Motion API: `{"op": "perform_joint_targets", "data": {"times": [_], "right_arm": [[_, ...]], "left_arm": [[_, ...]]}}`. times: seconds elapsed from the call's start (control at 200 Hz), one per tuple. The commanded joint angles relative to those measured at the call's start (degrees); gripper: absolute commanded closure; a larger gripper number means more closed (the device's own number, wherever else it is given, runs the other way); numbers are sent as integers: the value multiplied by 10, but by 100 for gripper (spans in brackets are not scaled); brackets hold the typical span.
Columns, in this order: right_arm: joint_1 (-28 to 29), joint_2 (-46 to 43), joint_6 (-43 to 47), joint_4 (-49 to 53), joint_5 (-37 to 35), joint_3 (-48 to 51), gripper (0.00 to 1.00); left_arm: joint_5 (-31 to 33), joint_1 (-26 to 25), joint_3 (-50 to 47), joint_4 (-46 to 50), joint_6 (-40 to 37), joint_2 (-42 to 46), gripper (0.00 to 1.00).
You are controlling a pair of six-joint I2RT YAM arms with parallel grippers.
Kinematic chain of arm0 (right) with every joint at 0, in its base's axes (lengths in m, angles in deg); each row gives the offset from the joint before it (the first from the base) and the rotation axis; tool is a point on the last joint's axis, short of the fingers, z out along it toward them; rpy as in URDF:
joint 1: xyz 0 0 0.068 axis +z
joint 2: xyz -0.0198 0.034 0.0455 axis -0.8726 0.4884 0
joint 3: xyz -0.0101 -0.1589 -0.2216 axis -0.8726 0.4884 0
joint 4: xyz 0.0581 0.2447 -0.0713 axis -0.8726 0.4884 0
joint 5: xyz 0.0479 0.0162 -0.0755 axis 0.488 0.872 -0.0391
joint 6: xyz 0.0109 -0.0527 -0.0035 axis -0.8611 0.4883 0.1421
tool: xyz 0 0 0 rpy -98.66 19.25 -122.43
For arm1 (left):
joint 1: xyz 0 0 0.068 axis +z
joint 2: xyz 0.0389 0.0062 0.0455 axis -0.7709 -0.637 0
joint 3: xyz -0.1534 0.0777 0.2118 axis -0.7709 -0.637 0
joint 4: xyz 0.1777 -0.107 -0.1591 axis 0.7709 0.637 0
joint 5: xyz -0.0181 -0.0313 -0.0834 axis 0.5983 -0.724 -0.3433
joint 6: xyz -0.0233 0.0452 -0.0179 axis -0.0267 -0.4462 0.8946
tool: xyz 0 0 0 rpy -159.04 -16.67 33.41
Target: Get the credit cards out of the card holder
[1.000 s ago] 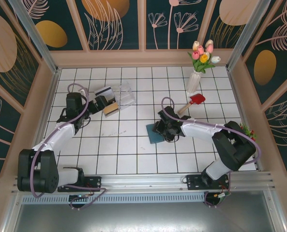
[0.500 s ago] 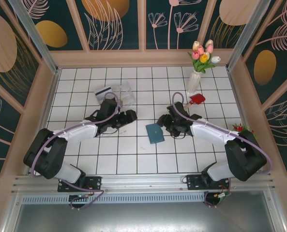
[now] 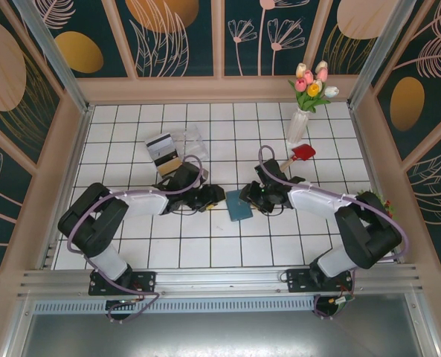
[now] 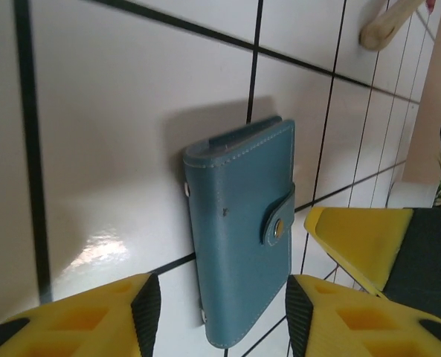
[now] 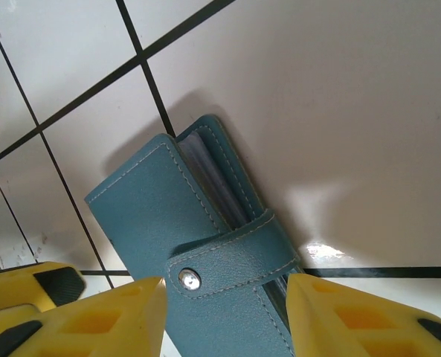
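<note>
On tile (image 4: 131, 111) between left gripper (image 4: 220, 309) and right gripper (image 5: 224, 305), both half-spread, empty: risks shoving clasped card holder (image 4: 239, 230) sideways; fingers (image 4: 94, 320) seemingly near clashing.

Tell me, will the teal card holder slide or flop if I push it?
The card holder lies flat on glossy tile, so it will probably slide, not tip. Its snap strap is fastened, so it likely holds shut and fairly stiff.

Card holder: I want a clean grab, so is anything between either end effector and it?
Nothing visible does. The card holder lies snapped shut on the tile, with the left end effector close on its left and the right end effector close on its right. Just bare tile lies in each gap.
</note>
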Motion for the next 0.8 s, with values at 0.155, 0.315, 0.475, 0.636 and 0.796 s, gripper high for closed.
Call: {"op": "perform_joint_targets", "data": {"times": [0.155,0.315,0.475,0.636,0.796], "right_arm": [[-1,20,18,-18,21,5,54],[-1,25,18,-21,23,5,54],[-1,31,18,-26,25,8,54],[-1,35,18,-29,26,7,54],[-1,37,17,-33,28,9,55]], "left_arm": [[-42,-7,34,-36,21,-51,55],[-41,-7,37,-36,22,-75,58],[-53,-7,42,-46,23,-91,61],[-66,-8,46,-59,29,-104,64],[-85,-8,47,-103,57,-124,69]]}}
